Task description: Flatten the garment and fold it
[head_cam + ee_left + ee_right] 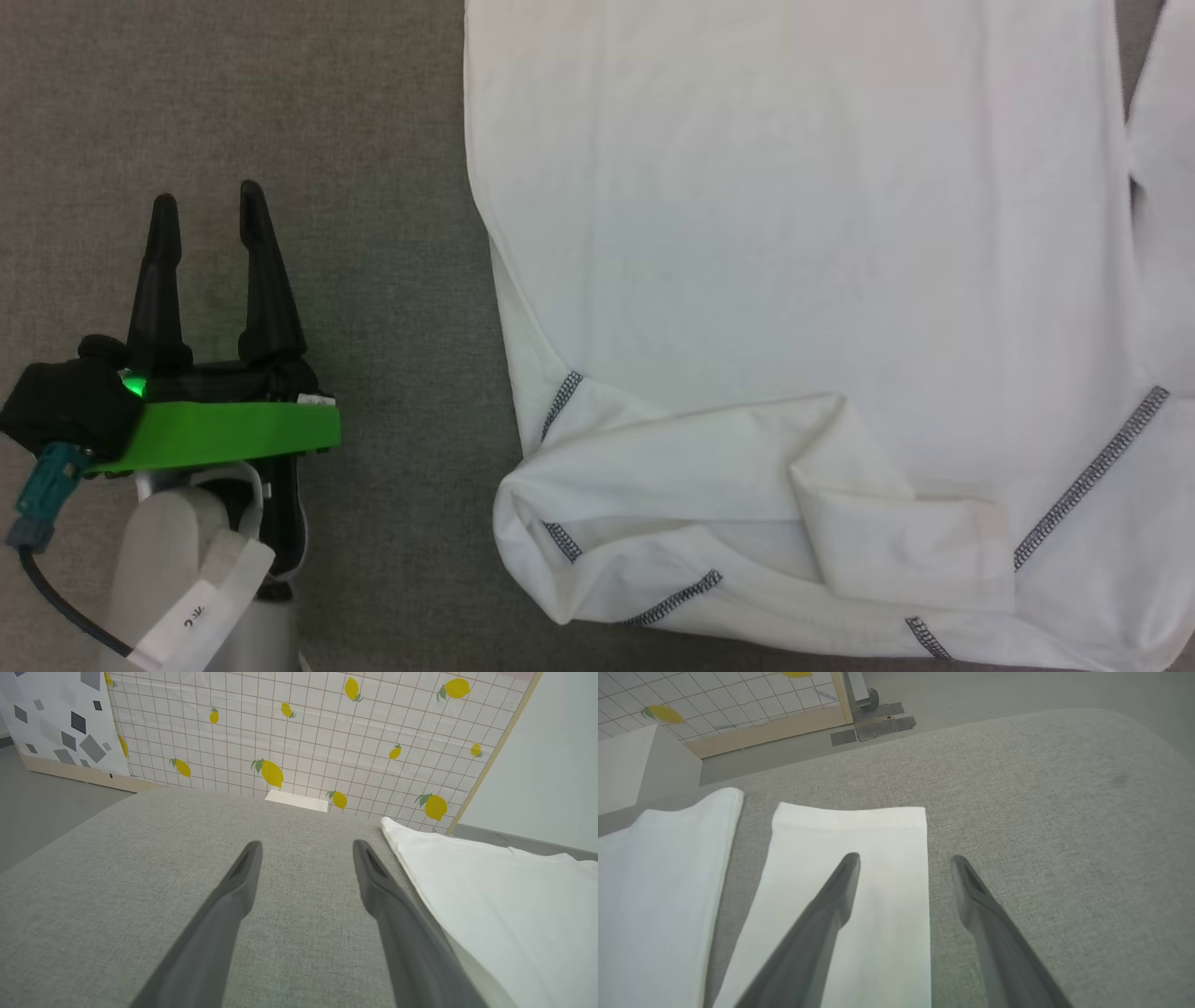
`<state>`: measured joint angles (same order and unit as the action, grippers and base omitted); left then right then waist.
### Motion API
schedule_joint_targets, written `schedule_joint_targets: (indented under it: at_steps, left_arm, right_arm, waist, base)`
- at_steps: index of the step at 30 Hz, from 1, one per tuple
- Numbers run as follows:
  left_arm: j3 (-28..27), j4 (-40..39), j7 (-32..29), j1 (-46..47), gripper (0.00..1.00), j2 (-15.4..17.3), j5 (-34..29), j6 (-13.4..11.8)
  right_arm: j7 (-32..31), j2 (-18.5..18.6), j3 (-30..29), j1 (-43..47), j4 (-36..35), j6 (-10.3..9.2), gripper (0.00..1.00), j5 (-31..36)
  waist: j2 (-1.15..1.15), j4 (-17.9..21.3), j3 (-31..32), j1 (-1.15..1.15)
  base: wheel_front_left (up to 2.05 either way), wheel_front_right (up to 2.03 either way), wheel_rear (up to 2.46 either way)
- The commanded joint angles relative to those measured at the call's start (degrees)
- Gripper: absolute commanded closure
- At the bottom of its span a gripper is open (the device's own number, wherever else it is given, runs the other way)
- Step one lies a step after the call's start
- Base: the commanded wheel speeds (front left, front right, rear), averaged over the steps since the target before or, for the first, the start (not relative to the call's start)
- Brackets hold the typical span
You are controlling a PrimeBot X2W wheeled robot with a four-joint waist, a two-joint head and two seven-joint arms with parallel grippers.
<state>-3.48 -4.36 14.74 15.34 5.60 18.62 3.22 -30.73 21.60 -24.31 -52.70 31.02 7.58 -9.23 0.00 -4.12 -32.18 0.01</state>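
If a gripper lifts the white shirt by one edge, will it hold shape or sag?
Probably sag: the garment is thin cloth, and its folded-over sleeve lies creased and limp. Likely light for its size, lying nearly flush with the grey surface. Pushed, it would probably bunch rather than slide whole on that woven texture.

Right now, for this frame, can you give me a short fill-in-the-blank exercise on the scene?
The left pincer, beside the white thin-fabric shirt, is ___ and holds nothing.
The shirt bears dark grey dotted ___ along its seams.
The right pincer hovers above the shirt's long white ___.
The gridded wall sheet is printed with yellow ___.
Missing: open; stitching; sleeve; lemons.
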Motion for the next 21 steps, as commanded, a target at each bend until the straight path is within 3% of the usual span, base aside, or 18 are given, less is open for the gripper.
schedule_joint_targets:
  at_steps: [1,10,11,13,14,17,21]
  left_arm:
    - [-0.72,-0.36,0.26,1.32,0.00,-0.44,-1.00,0.66]
    - [-3.29,-1.26,0.26,2.07,0.00,-1.84,-2.42,2.69]
    - [-3.45,-1.22,0.26,2.05,0.00,-1.92,-2.52,2.80]
    - [-3.79,-1.17,0.26,2.02,0.00,-2.07,-2.81,3.01]
    - [-3.99,-1.16,0.26,2.00,0.00,-2.15,-2.91,3.12]
    - [-4.46,-0.97,0.26,1.92,0.00,-2.29,-3.23,3.35]
    - [-4.90,-0.31,0.26,1.90,0.00,-2.45,-3.68,3.62]
  right_arm:
    - [-0.95,0.01,-1.06,-1.64,0.26,-0.09,0.00,1.83]
    - [-9.54,-2.81,-7.94,-5.47,-1.27,-0.09,0.00,9.35]
    - [-10.31,-3.02,-8.08,-5.50,-1.56,-0.09,0.31,9.49]
    - [-11.61,-3.35,-8.14,-5.40,-2.24,-0.09,0.83,9.47]
    - [-12.17,-3.34,-7.87,-5.20,-2.57,-0.09,1.00,9.25]
    - [-12.01,-2.42,-7.11,-4.71,-3.27,-0.09,1.00,8.49]
    - [-7.00,-1.14,-6.45,-3.14,-4.48,-0.09,1.00,7.09]
  waist:
    - [0.00,-2.77,-4.70,-0.01]
    - [0.00,-2.87,-7.22,-0.01]
    - [0.00,-2.84,-7.29,-0.01]
    - [0.00,-2.72,-7.36,-0.01]
    - [0.00,-2.65,-7.36,-0.01]
    - [0.00,-2.37,-7.10,-0.01]
    - [0.00,-1.98,-5.36,-0.01]
  base:
    - [0.00,0.00,0.00]
    - [0.00,0.00,0.00]
    - [0.00,0.00,0.00]
    - [0.00,0.00,0.00]
    - [0.00,0.00,0.00]
    - [0.00,0.00,0.00]
    - [0.00,0.00,0.00]
